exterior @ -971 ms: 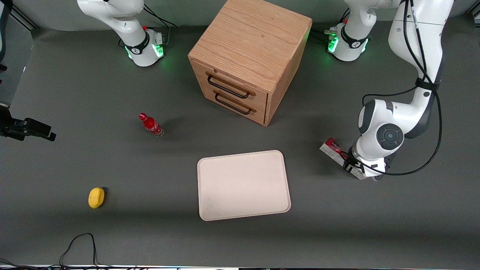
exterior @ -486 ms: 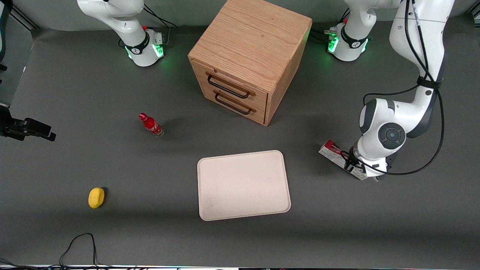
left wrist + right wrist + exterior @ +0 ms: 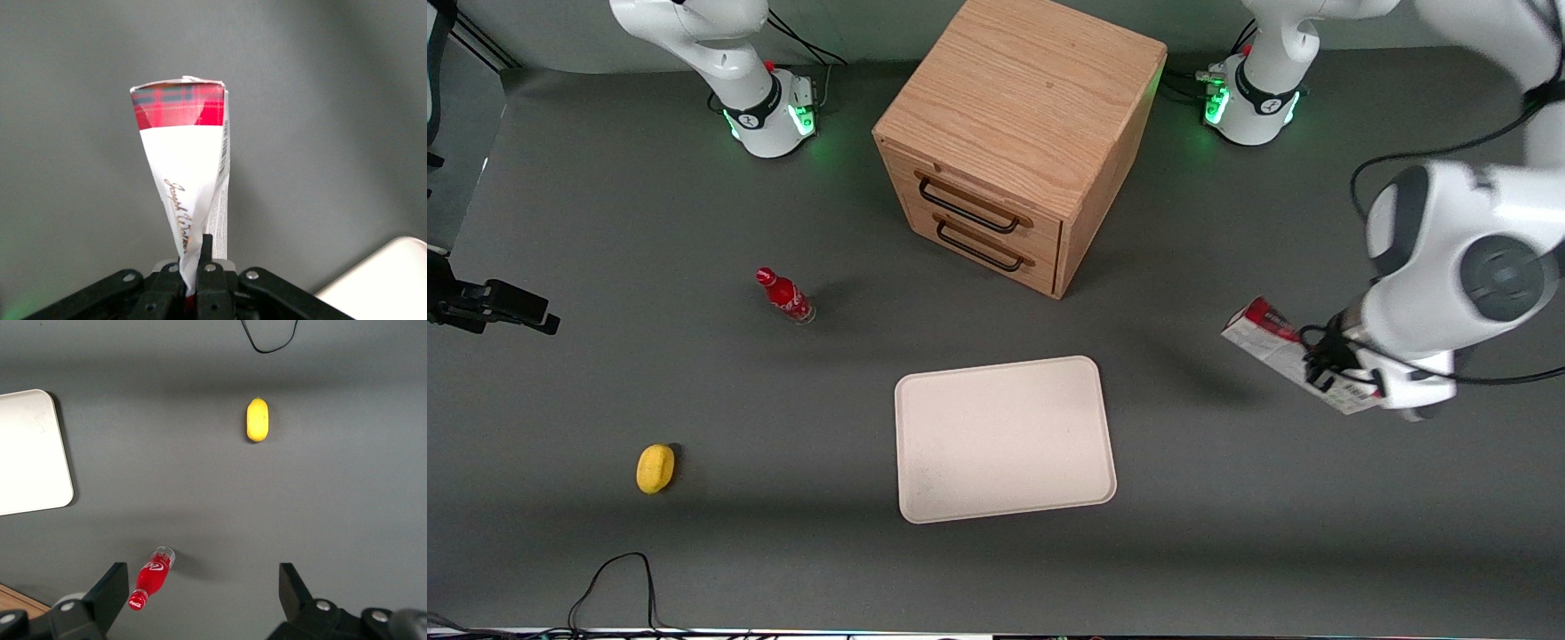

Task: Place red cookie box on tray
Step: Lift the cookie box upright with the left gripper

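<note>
The red cookie box [image 3: 1272, 342], a long thin carton with a red end and a white printed panel, hangs in the air above the grey table at the working arm's end. My gripper [image 3: 1327, 372] is shut on one end of it, and the rest of the carton sticks out toward the tray. In the left wrist view the red cookie box [image 3: 187, 173] runs away from the black fingers [image 3: 212, 270], which pinch its near end. The cream-beige tray [image 3: 1005, 438] lies flat with nothing on it, nearer the front camera than the cabinet; a corner of the tray [image 3: 383, 280] shows in the left wrist view.
A wooden two-drawer cabinet [image 3: 1018, 133] stands farther from the front camera than the tray. A small red bottle [image 3: 785, 296] and a yellow lemon-like object [image 3: 655, 468] lie toward the parked arm's end. A black cable [image 3: 614, 582] loops near the front edge.
My gripper has risen off the table with the red cookie box in it and has moved farther from the tray, toward the working arm's end. Half a second ago the box sat low by the table.
</note>
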Tool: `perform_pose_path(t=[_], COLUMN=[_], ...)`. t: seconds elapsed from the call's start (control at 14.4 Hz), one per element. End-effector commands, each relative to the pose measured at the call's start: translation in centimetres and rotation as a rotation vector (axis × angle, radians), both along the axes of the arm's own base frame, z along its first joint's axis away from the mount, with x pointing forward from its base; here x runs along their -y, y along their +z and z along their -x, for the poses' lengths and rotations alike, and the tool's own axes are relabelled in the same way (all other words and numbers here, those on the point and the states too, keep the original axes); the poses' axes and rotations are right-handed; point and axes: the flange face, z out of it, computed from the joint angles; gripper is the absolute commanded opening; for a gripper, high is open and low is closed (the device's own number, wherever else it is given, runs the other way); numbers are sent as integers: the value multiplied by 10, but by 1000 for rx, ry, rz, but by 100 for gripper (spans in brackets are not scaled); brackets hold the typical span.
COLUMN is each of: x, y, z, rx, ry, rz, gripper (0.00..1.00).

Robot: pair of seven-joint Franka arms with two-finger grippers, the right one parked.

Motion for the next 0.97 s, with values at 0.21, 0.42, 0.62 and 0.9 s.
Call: perform_pose_path(t=[0.21,0.42,0.62,0.9], x=[-16,3,38,120], y=[142,143,137,112], z=[5,-1,-22,-27], rx=[49,71,99,104], ry=[17,-119,-292,-583], rz=[57,72,112,171], gripper=[0,0,0,0])
